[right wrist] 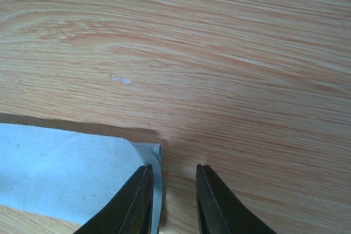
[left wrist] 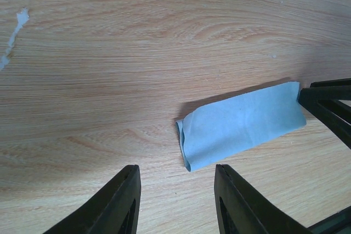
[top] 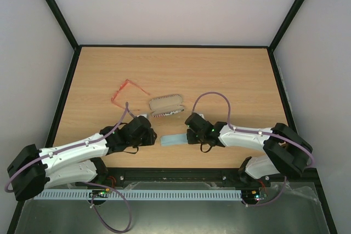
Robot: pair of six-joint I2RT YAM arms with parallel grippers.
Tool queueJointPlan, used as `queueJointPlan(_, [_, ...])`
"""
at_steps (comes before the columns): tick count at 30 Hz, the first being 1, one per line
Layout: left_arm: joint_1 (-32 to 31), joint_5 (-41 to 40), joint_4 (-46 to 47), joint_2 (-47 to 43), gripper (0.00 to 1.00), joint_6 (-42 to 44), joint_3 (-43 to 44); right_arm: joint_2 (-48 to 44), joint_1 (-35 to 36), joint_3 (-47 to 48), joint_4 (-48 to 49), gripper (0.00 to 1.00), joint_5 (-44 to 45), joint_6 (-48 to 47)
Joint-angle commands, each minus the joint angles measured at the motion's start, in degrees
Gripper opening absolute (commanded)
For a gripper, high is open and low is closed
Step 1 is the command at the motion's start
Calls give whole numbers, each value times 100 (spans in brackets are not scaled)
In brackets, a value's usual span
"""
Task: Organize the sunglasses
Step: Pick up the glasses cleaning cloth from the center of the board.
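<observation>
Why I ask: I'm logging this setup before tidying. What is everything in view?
sunglasses: one, red-orange, far left part of the table
case: one, tan with striped print, table centre, right of the sunglasses
cloth: one, light blue, folded, near centre, between the two sets of fingers
table: one, light wood, black-edged
arms: two, white and black, near edge
left fingers: two, black, apart, just short of the cloth
right fingers: two, black, narrow gap, at the cloth's other end

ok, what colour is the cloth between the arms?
Light blue; the cloth shows best in the left wrist view.
</observation>
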Motion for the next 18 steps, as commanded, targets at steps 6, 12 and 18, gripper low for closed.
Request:
queueJointPlan(6, [3, -100, -178, -149, 39, -2, -77, 43, 145, 209, -283, 22, 303, 39])
queueJointPlan(12, [3, -107, -193, -197, 39, 5, -94, -101, 170, 281, -343, 19, 435, 103])
queueJointPlan(18, [12, -108, -192, -174, 39, 18, -95, 56, 172, 384, -375, 17, 371, 26])
